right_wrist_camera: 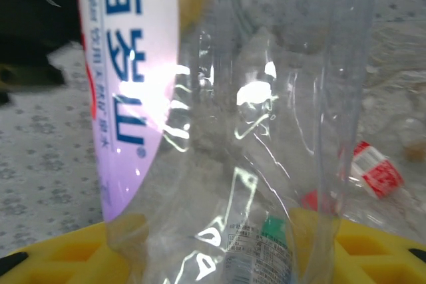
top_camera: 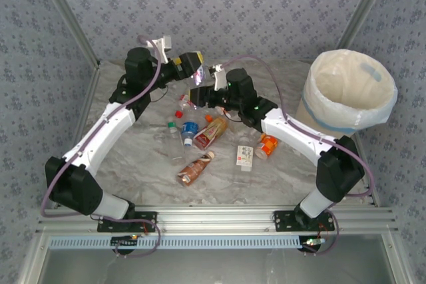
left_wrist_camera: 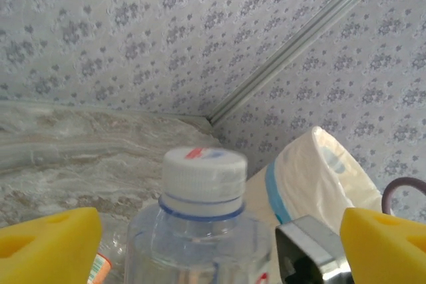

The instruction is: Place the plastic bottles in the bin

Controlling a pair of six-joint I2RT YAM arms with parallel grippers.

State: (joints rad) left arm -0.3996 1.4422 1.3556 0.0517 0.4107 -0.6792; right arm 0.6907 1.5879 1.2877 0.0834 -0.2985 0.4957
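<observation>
At the far middle of the table (top_camera: 286,181), above the marbled top, a clear bottle (top_camera: 198,76) is hanging between the two hands. The right hand (right_wrist_camera: 219,257) is gripping its body. Both yellow pads (right_wrist_camera: 66,261) are lying against the clear wall, so I am judging that this hand is clamped on the bottle and carrying its weight. The left hand (left_wrist_camera: 219,244) is standing with its fingers wide apart, one on each side of the bottle's shoulder, with gaps showing and no contact. The white cap (left_wrist_camera: 203,171) is sitting upright just ahead of that hand's camera.

The bottle is looking empty, so it is probably handling as a very light thing with thin, springy walls — likely to dent under a hard squeeze and to slip on its glossy purple-and-white label (right_wrist_camera: 133,78). The bare body below the shoulder, or the stiffer neck under the cap, is looking like the safer place to hold. A gentle grip across the width is seeming enough.

The bin (top_camera: 319,116) is standing at the table's far right corner, well apart from the held bottle and on the right hand's side, with its bag-lined mouth open. The other bottles (top_camera: 197,169) are lying scattered on the table, nearer the arm bases and below both hands.
</observation>
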